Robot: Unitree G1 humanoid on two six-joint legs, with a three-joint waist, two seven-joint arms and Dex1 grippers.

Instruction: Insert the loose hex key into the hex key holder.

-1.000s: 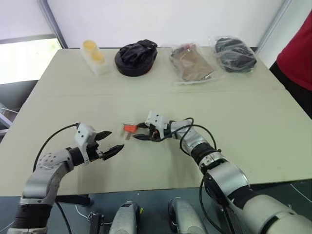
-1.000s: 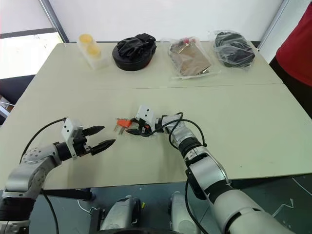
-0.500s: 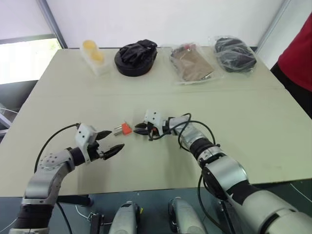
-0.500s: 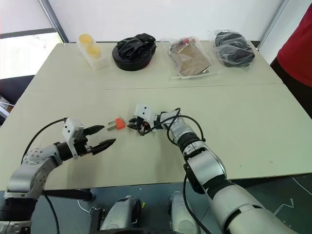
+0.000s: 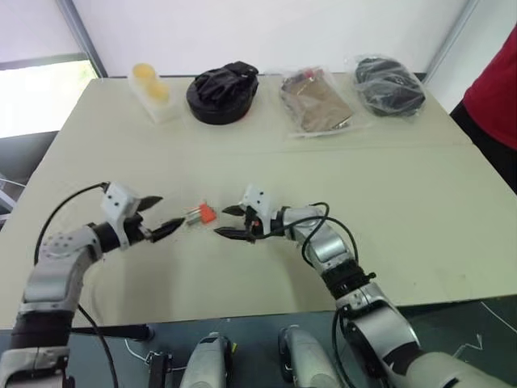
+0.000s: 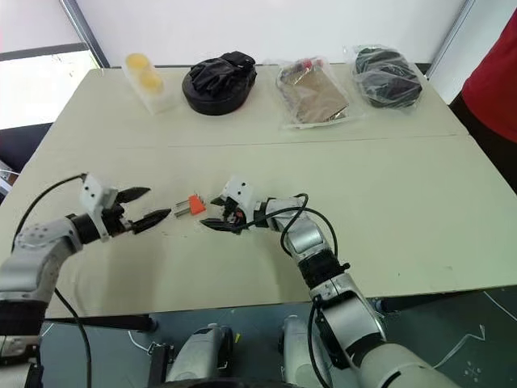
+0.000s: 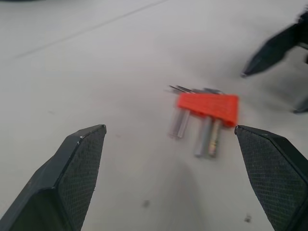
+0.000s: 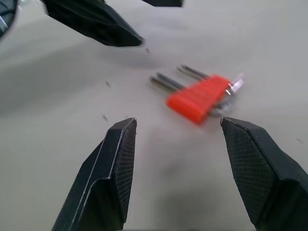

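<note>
The right gripper (image 5: pixel 229 222) now stands open, clear of the holder (image 5: pixel 207 214); the left gripper (image 5: pixel 158 214) is farther from it.

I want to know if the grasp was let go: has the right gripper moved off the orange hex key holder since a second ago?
Yes. The right gripper has opened and drawn back from the hex key holder, which lies free on the table.
</note>
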